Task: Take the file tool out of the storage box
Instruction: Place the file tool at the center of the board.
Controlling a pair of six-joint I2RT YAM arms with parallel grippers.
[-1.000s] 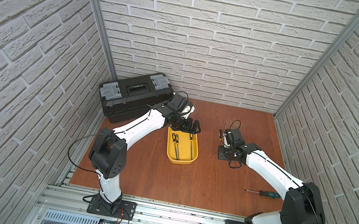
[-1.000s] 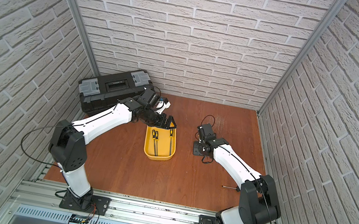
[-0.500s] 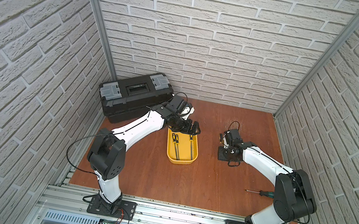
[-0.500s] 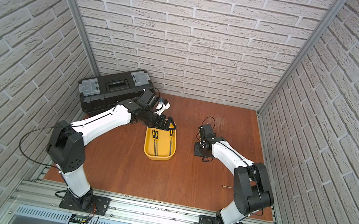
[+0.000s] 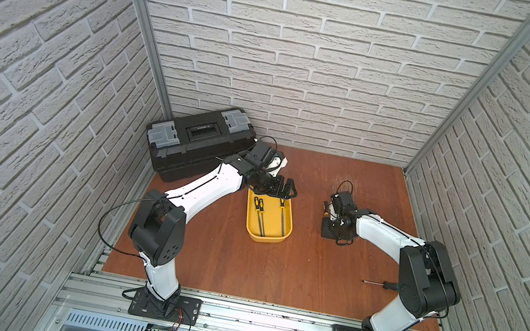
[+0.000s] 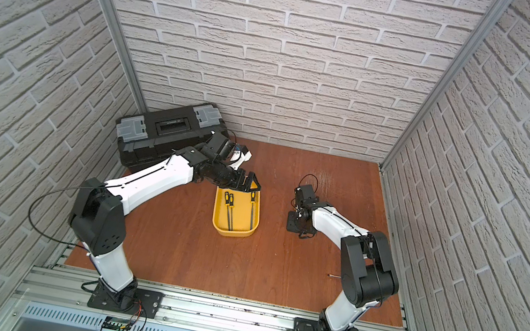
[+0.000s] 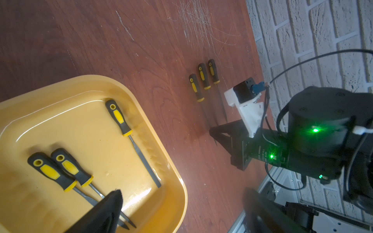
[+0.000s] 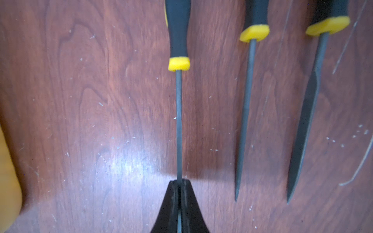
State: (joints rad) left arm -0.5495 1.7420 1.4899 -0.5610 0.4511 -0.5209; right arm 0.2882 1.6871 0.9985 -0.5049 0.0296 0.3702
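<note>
At the far left a black toolbox [image 5: 199, 145] sits with its lid down by the back wall. Just right of it, the left gripper [image 5: 282, 192] hangs over the far end of the yellow tray [image 5: 266, 239]. Its jaws are spread wide and grasp nothing. The left wrist view shows one of its fingers [image 7: 109, 209] above the tray floor.

The tray lies on the wooden table [image 5: 221, 258], left of the middle, with its long side running near to far. Inside it, a pair of files [image 7: 60, 169] lies close together along the left side. A single file [image 7: 121, 119] lies apart from them along the right side. All three have their black and yellow handles at the far end.

Right of the tray and clear of it, the right gripper [image 8: 179, 184] is down low at the table. Its jaws are clenched on the thin shaft of a round file [image 8: 178, 113], close to the tip. This file is outside the tray, handle pointing far. Whether it rests on the wood cannot be told. Two more files [image 8: 245, 113] lie flat on the table just to its right, parallel to it and apart from each other.

At the near right a screwdriver [image 5: 379, 284] lies on the table, its handle partly hidden behind the right arm.
</note>
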